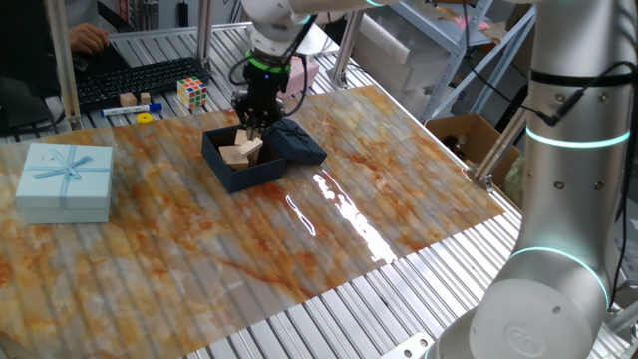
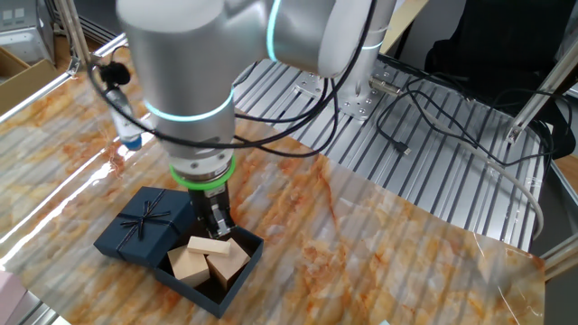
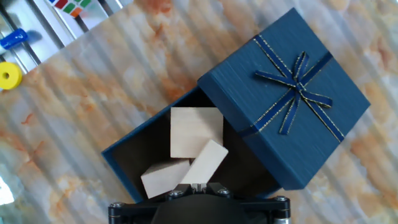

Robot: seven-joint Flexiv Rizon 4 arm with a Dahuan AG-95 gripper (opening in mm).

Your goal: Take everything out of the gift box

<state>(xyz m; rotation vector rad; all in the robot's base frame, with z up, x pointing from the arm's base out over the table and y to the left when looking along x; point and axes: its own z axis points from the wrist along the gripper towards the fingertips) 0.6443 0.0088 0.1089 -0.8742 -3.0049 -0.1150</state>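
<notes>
- The navy gift box (image 1: 242,166) lies directly beneath the gripper (image 1: 251,124), its walls open to the top; the bow-ribboned lid (image 1: 295,141) is propped against the box's edge just beside the gripper.
- Three pale wooden blocks (image 2: 209,257) are seen inside the box, leaning on one another; the tilted block (image 3: 204,162) lies nearest the fingertips in the hand view.
- The fingers are closed: the tips are seen together in the hand view.
- The step in hand is judged to be the picking of a block. The tilted block is best straddled across its narrow faces, squarely, so that it is not levered against its neighbours or the box wall.
- The arm is held nearly vertical over the box, wrist pointed straight down, fingertips at about block height.
</notes>
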